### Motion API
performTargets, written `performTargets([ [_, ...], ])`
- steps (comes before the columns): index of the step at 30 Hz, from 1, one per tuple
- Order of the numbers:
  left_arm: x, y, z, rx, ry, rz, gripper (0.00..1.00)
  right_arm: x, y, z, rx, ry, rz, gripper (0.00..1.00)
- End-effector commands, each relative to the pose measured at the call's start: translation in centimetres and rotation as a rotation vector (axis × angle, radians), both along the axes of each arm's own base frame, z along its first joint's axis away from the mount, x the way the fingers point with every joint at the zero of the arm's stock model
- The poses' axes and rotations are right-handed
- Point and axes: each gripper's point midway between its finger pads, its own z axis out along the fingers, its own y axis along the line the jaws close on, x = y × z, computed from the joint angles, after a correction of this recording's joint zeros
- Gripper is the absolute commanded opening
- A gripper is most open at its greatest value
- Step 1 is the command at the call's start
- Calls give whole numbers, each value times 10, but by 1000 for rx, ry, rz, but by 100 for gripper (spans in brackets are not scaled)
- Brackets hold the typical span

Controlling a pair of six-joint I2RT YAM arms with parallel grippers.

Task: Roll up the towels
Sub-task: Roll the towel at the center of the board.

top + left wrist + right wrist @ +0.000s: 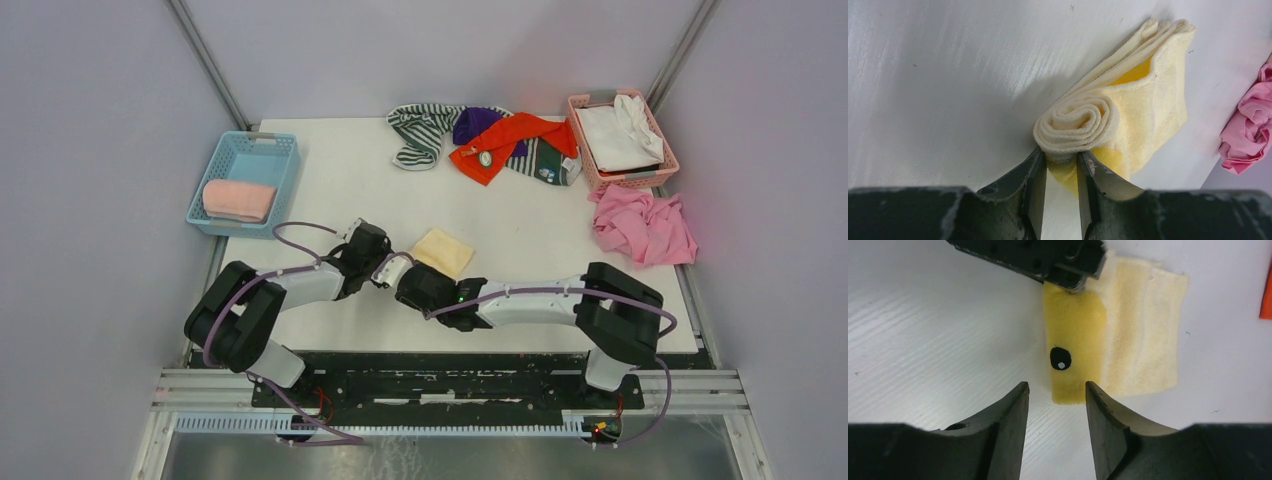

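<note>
A pale yellow towel (443, 250) lies near the middle of the table's front, partly rolled from its near-left side. My left gripper (1062, 161) is shut on one end of that roll (1078, 120), a spiral of cream layers just above the fingers. My right gripper (1057, 390) stands open at the roll's other end (1073, 355); the end lies between its fingertips, close to the right one. A black dot marks the roll there. In the top view both grippers, left (386, 264) and right (408, 276), meet at the towel's near-left edge.
A heap of striped (420, 130), purple (475, 122), orange-red (505, 140) and dark green (548, 160) towels lies at the back. A pink basket (660, 170) holds white cloth. A pink towel (645, 228) sits at the right edge. A blue basket (250, 150) holds a rolled pink towel (238, 198).
</note>
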Motion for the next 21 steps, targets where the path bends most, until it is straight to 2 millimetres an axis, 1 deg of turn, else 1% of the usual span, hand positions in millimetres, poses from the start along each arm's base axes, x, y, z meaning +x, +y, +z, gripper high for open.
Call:
performTargets([
  [1, -31, 34, -37, 161, 134, 32, 35, 0, 12, 40, 118, -30, 49, 54],
  [3, -31, 34, -37, 161, 134, 32, 35, 3, 14, 40, 114, -41, 52, 55],
  [5, -31, 34, -37, 160, 134, 31, 35, 6, 15, 34, 90, -33, 56, 55],
  [9, -31, 34, -37, 161, 135, 31, 35, 6, 15, 11, 32, -6, 58, 55],
  [12, -31, 34, -36, 160, 131, 31, 35, 10, 8, -10, -27, -5, 35, 55],
  [16, -31, 35, -38, 161, 136, 33, 34, 17, -2, -24, -74, -28, 0, 54],
  [21, -31, 35, -39, 163, 136, 30, 35, 20, -5, -24, -71, -24, -6, 54],
])
